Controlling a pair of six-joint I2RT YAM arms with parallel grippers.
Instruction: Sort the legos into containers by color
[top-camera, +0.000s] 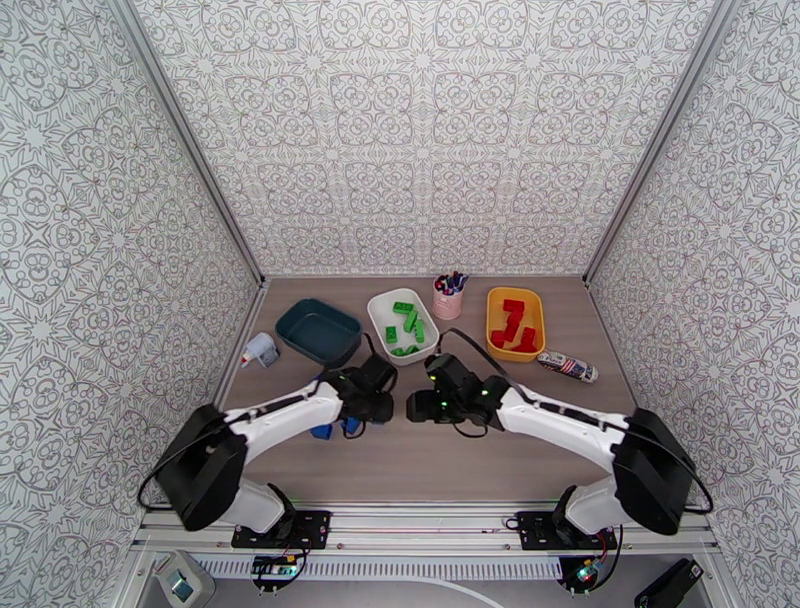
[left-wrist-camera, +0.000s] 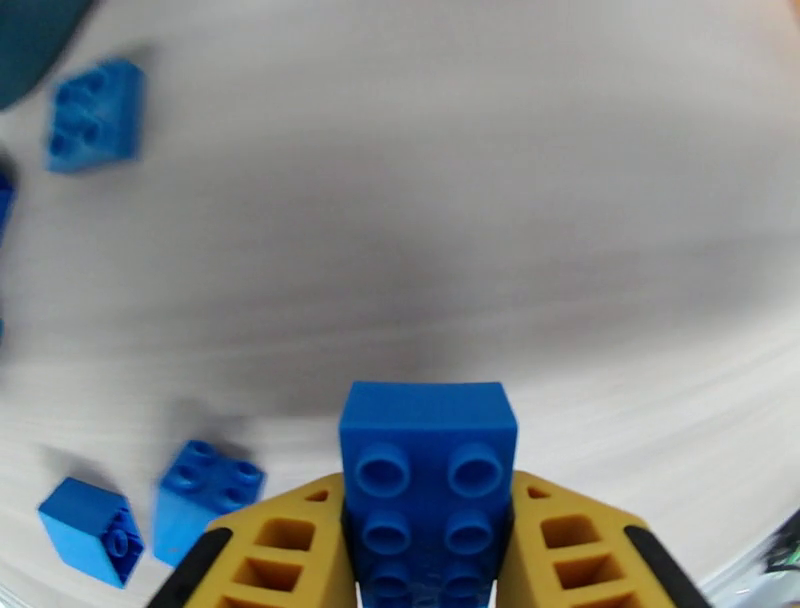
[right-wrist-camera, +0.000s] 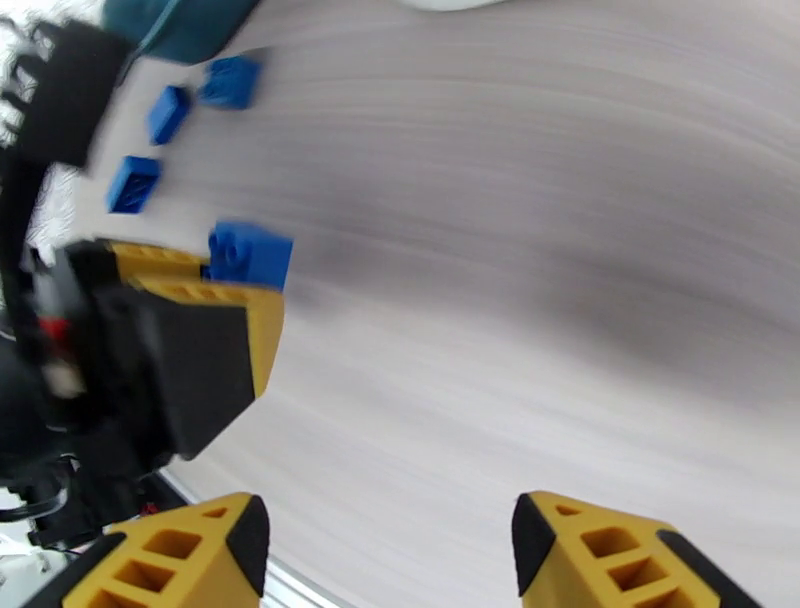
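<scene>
A pale wood-grain table sits boxed in by walls of grey ornamental print, two robot arms bolted at its near edge. The left arm reaches forward and inward, its left gripper clamped on a blue lego near mid-table, studs facing the wrist camera and yellow fingers pressed to either side. The blur hides whether the brick is clear of the wood. The right arm bends inward opposite, and the right gripper faces the left one, its jaws standing well apart with nothing between them over bare tabletop.

Along the far edge stand the dark teal tub, the white tub holding green legos, a pink cup of pens and the yellow tub holding red legos. Loose blue legos lie scattered just beside the left gripper, on the teal tub's side – from above, the left wrist covers part of the cluster. A small white object rests by the left wall, and a striped tube lies near the yellow tub
</scene>
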